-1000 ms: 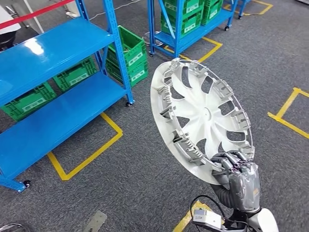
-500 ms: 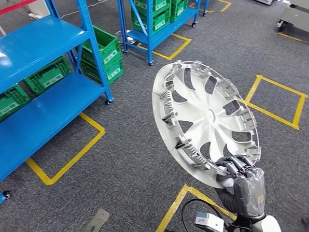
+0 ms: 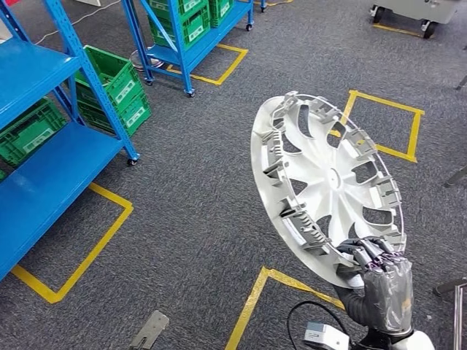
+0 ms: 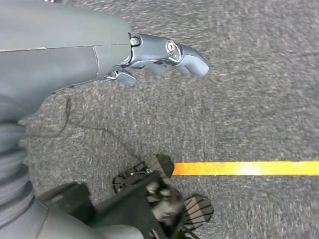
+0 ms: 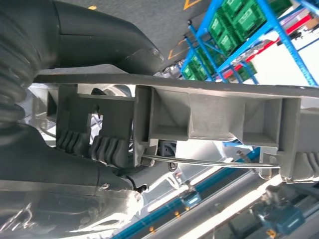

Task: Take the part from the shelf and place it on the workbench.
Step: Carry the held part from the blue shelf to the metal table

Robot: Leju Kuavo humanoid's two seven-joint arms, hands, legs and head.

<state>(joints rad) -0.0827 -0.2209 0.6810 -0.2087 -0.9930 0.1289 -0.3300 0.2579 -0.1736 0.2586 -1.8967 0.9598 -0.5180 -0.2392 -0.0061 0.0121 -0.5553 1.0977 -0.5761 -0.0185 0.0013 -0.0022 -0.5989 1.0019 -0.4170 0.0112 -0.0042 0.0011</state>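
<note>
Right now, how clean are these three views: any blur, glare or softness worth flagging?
Head view: sharp, evenly lit, wheel cover crisp in the right hand. Left wrist view: carpet streaked with motion blur, left hand fairly sharp. Right wrist view: wheel cover rim in focus, bright background washed out, lower part soft.

We see the blue shelf (image 3: pixel 49 175) cut off by the left edge of the head view, its upper level running out at the upper left. A second blue rack (image 3: pixel 187 36) is cropped by the top edge, its green crates (image 3: pixel 190 18) only partly shown. The labels on the green bins (image 3: pixel 118 87) are too small for us to read. At the upper right, a wheeled cart (image 3: pixel 410 11) shows just its base. The right hand (image 3: pixel 382 281) hides the lower rim of the white wheel cover (image 3: pixel 325 186), and the bottom edge crops its wrist. In the left wrist view, the carpet beyond the left hand (image 4: pixel 165 52) is blurred.
</note>
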